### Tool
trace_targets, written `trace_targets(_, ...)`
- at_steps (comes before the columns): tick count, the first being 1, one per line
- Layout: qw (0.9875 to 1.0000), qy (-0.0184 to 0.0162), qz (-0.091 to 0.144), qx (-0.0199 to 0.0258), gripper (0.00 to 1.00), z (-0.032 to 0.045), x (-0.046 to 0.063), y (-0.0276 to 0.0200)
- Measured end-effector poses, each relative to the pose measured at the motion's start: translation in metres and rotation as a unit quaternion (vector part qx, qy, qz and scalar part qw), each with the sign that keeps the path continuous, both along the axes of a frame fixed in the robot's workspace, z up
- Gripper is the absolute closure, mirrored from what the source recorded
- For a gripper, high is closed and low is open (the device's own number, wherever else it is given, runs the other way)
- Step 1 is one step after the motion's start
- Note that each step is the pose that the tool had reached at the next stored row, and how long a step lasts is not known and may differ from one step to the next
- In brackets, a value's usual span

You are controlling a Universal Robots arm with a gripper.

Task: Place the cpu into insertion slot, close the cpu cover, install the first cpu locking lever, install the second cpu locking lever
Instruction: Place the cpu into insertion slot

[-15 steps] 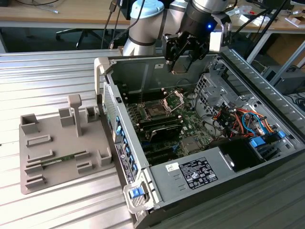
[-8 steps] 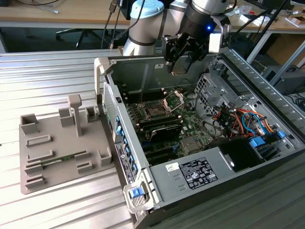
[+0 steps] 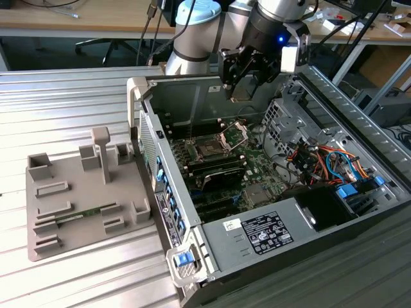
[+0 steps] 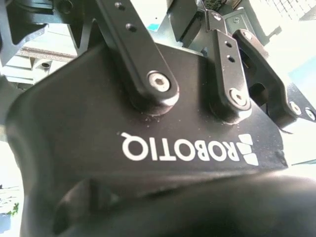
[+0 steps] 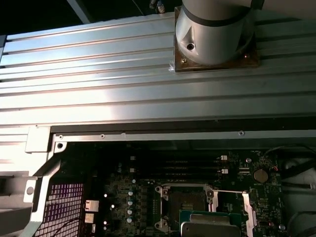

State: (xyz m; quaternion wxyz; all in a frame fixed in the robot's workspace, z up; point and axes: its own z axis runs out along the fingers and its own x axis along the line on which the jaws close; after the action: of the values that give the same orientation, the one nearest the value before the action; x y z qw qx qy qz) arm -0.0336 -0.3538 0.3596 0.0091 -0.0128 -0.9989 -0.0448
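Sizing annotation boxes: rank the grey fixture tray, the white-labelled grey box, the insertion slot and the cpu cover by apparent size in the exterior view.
1. grey fixture tray
2. white-labelled grey box
3. insertion slot and cpu cover: alike; the cover stands raised, seen at an angle, so unranked.

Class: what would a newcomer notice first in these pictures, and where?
An open computer case lies on the ribbed metal table, its green circuit board bared. The black gripper hangs over the board near its square socket. A grey plastic tray sits at the exterior view's left of the case.
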Motion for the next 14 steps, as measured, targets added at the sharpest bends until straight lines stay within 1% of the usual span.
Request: trace_targets(14, 1.0, 0.0, 0.0, 0.0, 0.45, -0.0031, 0.0, -0.0002)
